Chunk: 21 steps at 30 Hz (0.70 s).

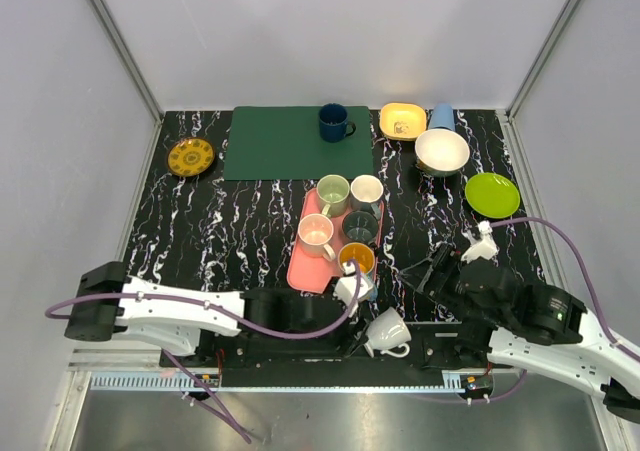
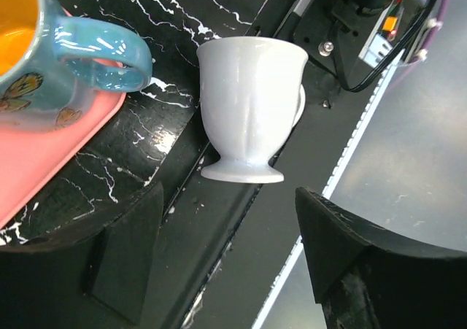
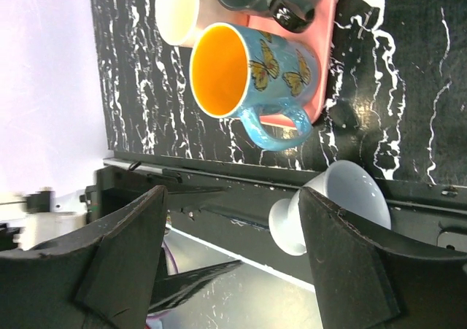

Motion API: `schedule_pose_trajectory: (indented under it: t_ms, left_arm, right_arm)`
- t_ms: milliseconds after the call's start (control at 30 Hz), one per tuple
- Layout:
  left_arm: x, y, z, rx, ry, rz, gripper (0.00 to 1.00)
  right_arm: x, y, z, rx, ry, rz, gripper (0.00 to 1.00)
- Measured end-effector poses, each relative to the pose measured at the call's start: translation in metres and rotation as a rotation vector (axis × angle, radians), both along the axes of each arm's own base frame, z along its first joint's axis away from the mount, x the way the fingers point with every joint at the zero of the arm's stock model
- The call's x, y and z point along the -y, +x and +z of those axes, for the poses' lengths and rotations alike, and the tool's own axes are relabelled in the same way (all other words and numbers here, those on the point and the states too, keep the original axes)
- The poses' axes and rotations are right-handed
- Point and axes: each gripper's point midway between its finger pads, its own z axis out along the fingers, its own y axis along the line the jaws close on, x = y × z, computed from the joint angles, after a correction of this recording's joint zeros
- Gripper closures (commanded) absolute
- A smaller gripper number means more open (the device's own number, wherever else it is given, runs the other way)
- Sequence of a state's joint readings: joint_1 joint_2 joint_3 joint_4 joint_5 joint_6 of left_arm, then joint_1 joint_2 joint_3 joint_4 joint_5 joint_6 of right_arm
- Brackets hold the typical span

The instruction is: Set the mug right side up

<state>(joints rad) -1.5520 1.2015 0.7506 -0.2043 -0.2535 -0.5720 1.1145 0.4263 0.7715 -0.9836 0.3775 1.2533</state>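
A white footed mug [image 1: 388, 332] lies on its side on the black bar at the table's near edge, just in front of the pink tray [image 1: 303, 269]. In the left wrist view its foot [image 2: 242, 172] points toward my left gripper [image 2: 228, 198], which is open and a little short of it, with nothing between the fingers. My right gripper [image 3: 232, 194] is open too; the mug [image 3: 343, 198] shows beside its right finger [image 3: 350, 263], untouched, with its mouth turned away from the foot. From above, the left gripper [image 1: 355, 291] is left of the mug and the right gripper [image 1: 435, 271] is to its right.
The pink tray holds several upright mugs, the nearest a blue butterfly mug [image 3: 252, 74] with an orange inside. Farther back are a green mat [image 1: 298, 143] with a dark blue mug [image 1: 334, 122], a yellow plate [image 1: 191, 157], a yellow bowl [image 1: 402, 121], a white bowl [image 1: 442, 152] and a green plate [image 1: 492, 194].
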Motion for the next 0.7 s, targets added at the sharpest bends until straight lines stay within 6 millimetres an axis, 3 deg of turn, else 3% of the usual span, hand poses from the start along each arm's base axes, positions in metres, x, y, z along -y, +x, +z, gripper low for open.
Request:
schedule_pose_trajectory:
  t_ms: [167,433,700]
  left_arm:
    - [0.015,0.005,-0.018,0.095,0.077,-0.074,0.21]
    - [0.044,0.004,-0.026,0.157,0.135,-0.182,0.21]
    - [0.047,0.007,-0.057,0.082,0.212,-0.229,0.21]
  right_arm:
    - [-0.002,0.003,0.016,0.047,0.011,0.018,0.22]
    - [-0.004,0.004,0.017,0.074,-0.009,0.041,0.22]
    - [-0.001,0.004,0.02,0.097,-0.005,0.045,0.22]
